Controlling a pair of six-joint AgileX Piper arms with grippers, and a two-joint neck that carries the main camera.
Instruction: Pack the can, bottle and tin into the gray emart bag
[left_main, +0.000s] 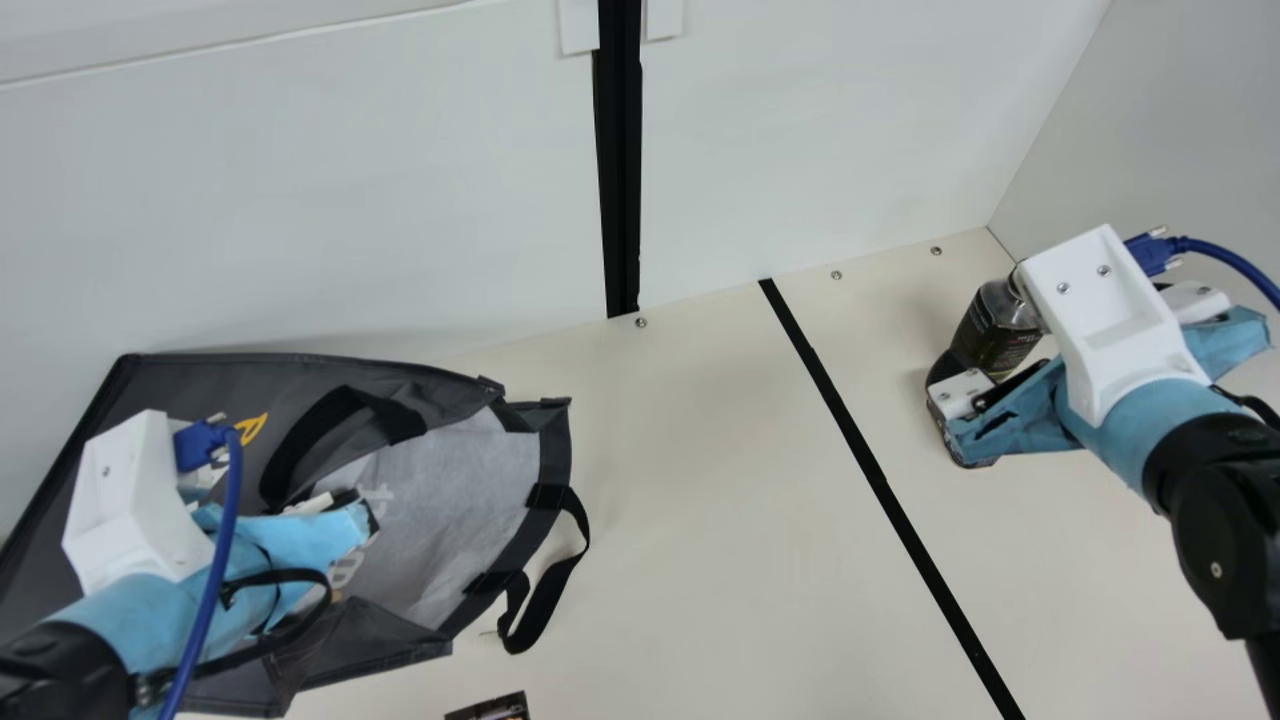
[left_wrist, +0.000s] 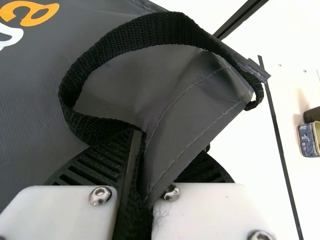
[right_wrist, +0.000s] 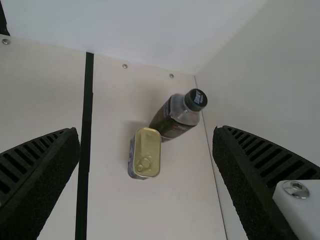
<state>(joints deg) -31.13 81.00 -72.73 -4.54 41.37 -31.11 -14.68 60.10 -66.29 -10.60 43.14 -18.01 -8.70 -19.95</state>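
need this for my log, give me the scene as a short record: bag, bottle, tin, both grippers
bag: dark gray fabric bag with black straps, lying on the table's left side, mouth toward the middle
left gripper: fingers closed on the bag's edge fabric and a strap
bottle: dark clear-walled bottle with a black cap, upright, right of the black table line
tin: small rounded-rectangular metal tin, pull-ring lid up, close beside the bottle
right gripper: fingers open over the tin and bottle
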